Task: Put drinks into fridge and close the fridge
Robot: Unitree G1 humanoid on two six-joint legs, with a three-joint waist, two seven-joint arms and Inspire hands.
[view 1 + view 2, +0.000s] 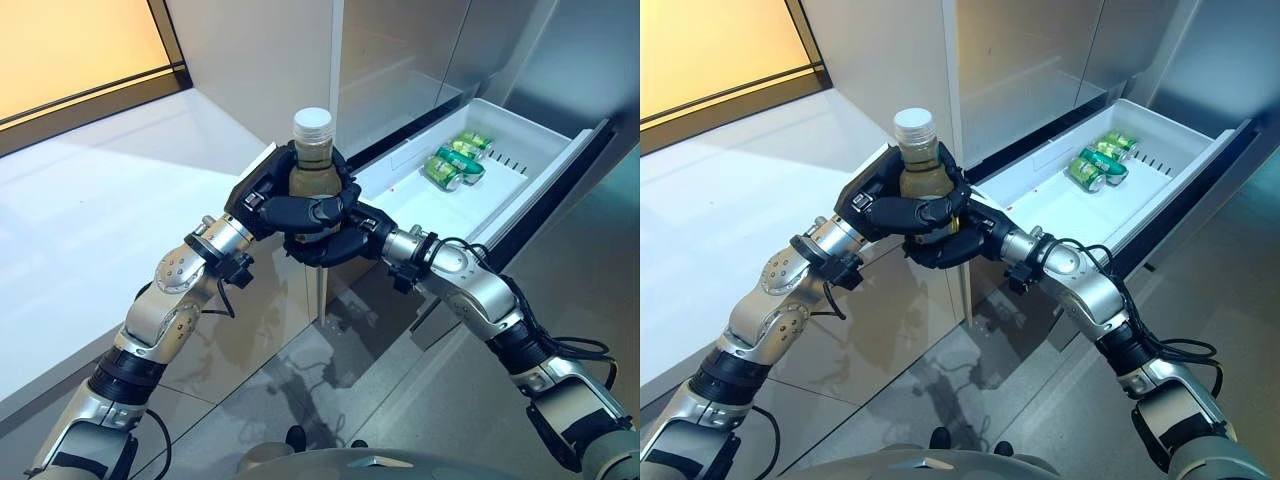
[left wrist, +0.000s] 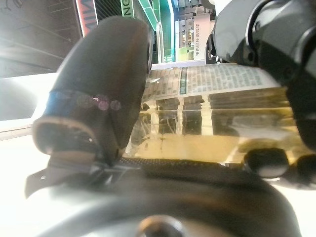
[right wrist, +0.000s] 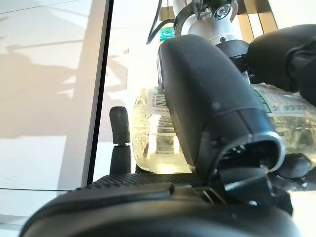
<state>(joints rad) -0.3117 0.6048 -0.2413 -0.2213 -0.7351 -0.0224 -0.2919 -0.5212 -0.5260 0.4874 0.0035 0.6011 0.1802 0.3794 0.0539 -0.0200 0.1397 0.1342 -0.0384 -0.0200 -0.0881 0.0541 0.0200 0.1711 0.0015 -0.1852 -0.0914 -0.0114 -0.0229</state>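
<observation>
A clear bottle (image 1: 312,160) of yellowish drink with a white cap (image 1: 312,121) is held upright in mid-air in front of the fridge. My left hand (image 1: 268,195) wraps it from the left, fingers curled across its front. My right hand (image 1: 335,238) grips it from below and the right. In the left wrist view the bottle (image 2: 217,123) lies against the palm under the thumb (image 2: 98,98). The right wrist view shows the bottle (image 3: 158,143) behind the thumb (image 3: 212,103). The open white fridge drawer (image 1: 520,140) holds green cans (image 1: 455,160).
The fridge's grey front (image 1: 400,50) rises behind the bottle. The drawer's dark front panel (image 1: 560,190) juts out to the right. A white counter (image 1: 90,190) spreads on the left under a yellow-lit window (image 1: 70,45). Glossy tiled floor (image 1: 330,390) lies below.
</observation>
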